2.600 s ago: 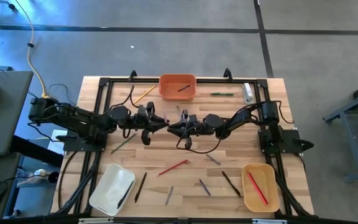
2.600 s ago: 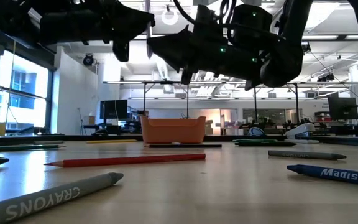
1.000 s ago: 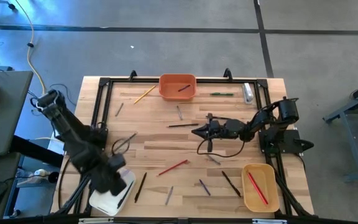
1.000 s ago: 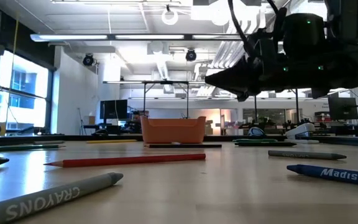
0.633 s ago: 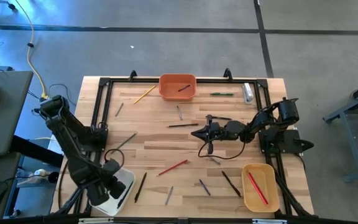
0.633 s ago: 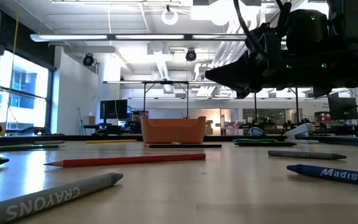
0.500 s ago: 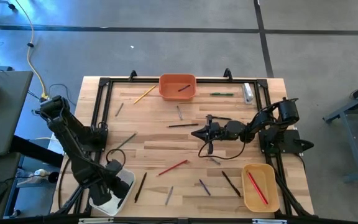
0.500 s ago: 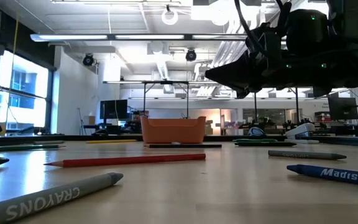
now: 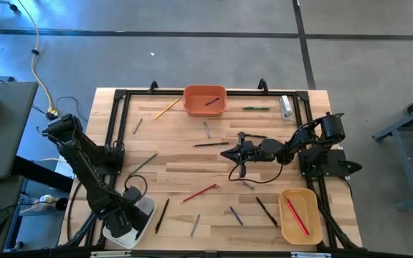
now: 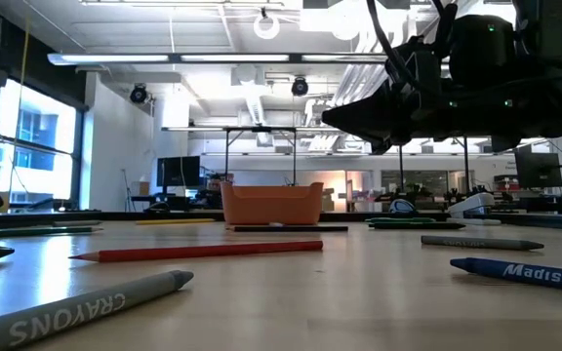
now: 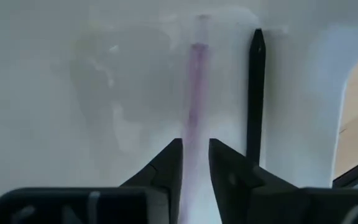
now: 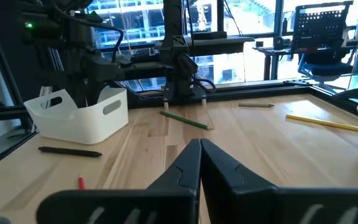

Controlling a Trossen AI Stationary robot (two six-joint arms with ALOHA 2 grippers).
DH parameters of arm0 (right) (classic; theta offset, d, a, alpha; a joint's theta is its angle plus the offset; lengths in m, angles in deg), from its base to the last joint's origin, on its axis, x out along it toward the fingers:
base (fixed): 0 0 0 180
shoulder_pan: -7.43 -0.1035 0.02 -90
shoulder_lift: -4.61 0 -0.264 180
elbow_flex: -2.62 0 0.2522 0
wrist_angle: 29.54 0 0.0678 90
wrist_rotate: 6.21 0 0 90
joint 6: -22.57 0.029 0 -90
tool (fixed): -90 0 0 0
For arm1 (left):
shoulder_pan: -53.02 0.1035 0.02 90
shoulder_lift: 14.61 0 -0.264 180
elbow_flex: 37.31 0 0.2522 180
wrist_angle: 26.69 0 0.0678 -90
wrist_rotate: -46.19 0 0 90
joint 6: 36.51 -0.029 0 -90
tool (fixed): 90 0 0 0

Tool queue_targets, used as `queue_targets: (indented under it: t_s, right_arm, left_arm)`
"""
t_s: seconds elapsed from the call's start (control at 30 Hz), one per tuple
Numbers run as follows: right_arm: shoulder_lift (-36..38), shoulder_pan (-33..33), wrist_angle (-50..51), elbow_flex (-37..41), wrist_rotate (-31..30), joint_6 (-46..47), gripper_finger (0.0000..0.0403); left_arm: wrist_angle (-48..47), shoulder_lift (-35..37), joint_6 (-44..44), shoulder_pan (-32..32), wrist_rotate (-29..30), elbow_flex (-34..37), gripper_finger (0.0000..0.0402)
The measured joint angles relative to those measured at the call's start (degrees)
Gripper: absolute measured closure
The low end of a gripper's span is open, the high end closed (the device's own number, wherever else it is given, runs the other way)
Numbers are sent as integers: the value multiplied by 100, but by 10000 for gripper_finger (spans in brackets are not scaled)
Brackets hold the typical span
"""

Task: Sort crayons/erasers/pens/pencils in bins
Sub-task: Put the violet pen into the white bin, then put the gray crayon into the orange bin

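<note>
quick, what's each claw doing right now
Left claw: over the white bin, fingers slightly parted, a blurred pinkish stick in the gap; whether it is gripped cannot be told.
Right claw: closed, empty, above mid-table.

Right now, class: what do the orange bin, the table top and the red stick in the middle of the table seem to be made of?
Orange bin: looks like moulded plastic, with an even matt colour and rounded corners. Table top: wood, with pale glued strips and visible grain. Red stick: probably a wooden pencil, since the low view shows a sharpened pale cone with a dark tip, though a plastic body cannot be ruled out.
</note>
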State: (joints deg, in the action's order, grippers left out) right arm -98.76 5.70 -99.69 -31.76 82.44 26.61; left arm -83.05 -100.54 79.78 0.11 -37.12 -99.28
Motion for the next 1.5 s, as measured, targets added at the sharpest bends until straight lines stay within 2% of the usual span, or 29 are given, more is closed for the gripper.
queue_targets:
  t_s: [0.3, 0.5, 0.6, 0.7, 0.8, 0.9, 1.0, 1.1, 1.27, 1.5]
  right_arm:
    - [-1, 0, 2, 0, 0, 2, 403]
    - [-2, -11, 5, 0, 0, 2, 403]
    - [-2, -82, 5, 0, -1, 5, 403]
    - [-2, -233, 7, 0, 2, 15, 403]
    - [-2, -415, 86, 0, 4, 4, 403]
    - [-2, -516, 56, 0, 6, 4, 403]
    - [-2, -518, 51, 0, -163, 4, 403]
    - [-2, -514, 62, 0, -242, 6, 403]
    - [-2, -514, 78, 0, -166, 211, 403]
    - [-2, -448, 136, 0, -166, 786, 403]
  left_arm:
    - [-306, 487, -731, -9, -304, -44, 301]
    - [-893, 1241, -2201, 58, -249, -379, 323]
    - [-1037, 1760, -2846, 268, 235, -396, 352]
    - [-1017, 2206, -3697, 488, 1032, -400, 387]
    - [-730, 2543, -4873, 833, 1566, -371, 397]
    - [451, 2843, -6482, 1382, 1683, -30, 400]
    - [2055, 3019, -8006, 2142, 1188, 545, 401]
    - [3397, 3051, -9029, 2914, 497, 1177, 401]
    - [5496, 3002, -10004, 4023, -203, 2220, 401]
    - [8156, 2997, -10601, 5410, -499, 3462, 401]
